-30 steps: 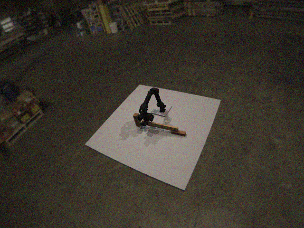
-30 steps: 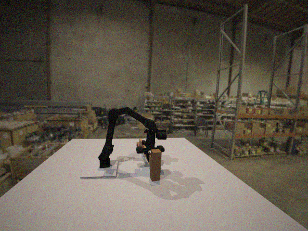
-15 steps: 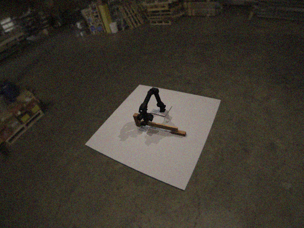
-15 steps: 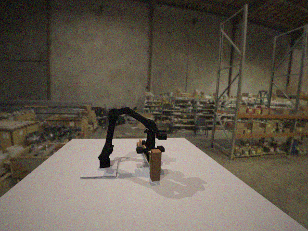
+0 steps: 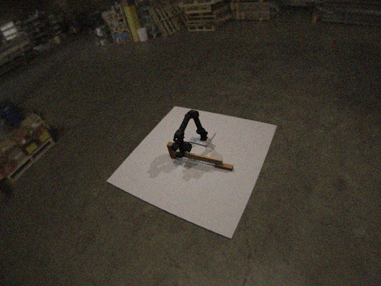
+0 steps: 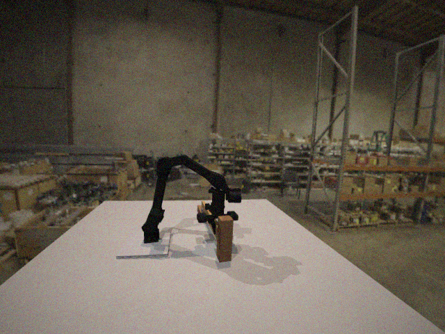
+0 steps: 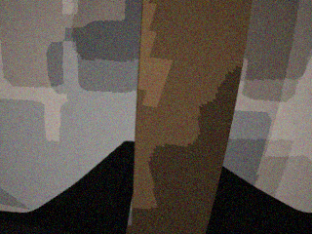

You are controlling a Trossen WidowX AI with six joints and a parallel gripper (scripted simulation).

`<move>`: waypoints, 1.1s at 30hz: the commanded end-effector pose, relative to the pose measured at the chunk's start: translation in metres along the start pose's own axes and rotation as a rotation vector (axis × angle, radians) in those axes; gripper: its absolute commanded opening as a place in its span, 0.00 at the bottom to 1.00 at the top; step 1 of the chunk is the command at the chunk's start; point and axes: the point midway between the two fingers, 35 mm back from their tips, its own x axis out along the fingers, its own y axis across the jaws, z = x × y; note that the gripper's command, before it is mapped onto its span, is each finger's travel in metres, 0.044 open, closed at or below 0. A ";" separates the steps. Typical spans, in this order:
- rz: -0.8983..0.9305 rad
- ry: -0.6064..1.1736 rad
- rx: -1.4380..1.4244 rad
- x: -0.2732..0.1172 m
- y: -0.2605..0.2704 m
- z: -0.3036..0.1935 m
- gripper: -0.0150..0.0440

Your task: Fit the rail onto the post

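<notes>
The long wooden rail (image 5: 203, 158) (image 7: 195, 49) runs from beside the post to the low footboard block (image 5: 227, 167), where its far end sits; the bracket is too small to make out. The upright wooden post (image 5: 169, 149) (image 6: 224, 240) stands at the rail's near end. My gripper (image 5: 179, 154) (image 7: 155, 152) is shut on the rail close to the post, with one dark finger on each side of it in the wrist view. The arm hides the joint between rail and post in the top view. The pegs, the holes and any gap there cannot be seen.
The arm's base (image 5: 203, 137) (image 6: 151, 235) stands beside the rail, on a thin plate (image 6: 143, 256) with a grey edge. The forearm reaches over to the post end. The white table (image 5: 184, 196) (image 6: 108, 298) carries the arm's shadows.
</notes>
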 end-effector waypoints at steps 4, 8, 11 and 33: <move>-0.002 0.002 -0.004 0.000 -0.001 -0.003 0.25; -0.002 0.002 -0.004 -0.001 -0.001 -0.004 0.25; -0.002 0.003 -0.004 -0.001 -0.001 -0.005 0.25; -0.002 0.003 -0.004 -0.001 -0.001 -0.012 0.25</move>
